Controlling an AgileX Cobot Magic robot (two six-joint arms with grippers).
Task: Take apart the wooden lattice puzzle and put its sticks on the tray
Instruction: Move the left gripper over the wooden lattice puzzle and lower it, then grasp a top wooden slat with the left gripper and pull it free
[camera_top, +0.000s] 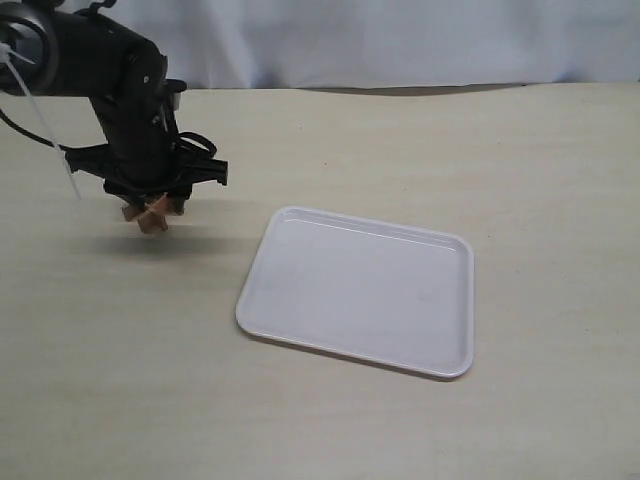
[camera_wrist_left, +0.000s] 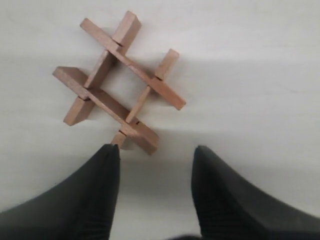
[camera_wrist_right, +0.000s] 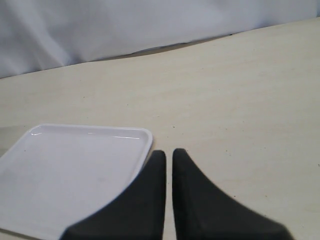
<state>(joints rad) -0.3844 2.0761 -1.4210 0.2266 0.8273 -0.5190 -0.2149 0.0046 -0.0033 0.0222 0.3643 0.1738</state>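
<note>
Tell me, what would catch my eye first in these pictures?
A small wooden puzzle, fully assembled like a hash sign, lies on the pale table at the left, with the black left end effector open right over it. To its right sits a big white tray with nothing on it.

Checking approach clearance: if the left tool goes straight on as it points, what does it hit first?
Probably the puzzle: its near end sits just past one finger of the open left tool. Depth unclear.
</note>
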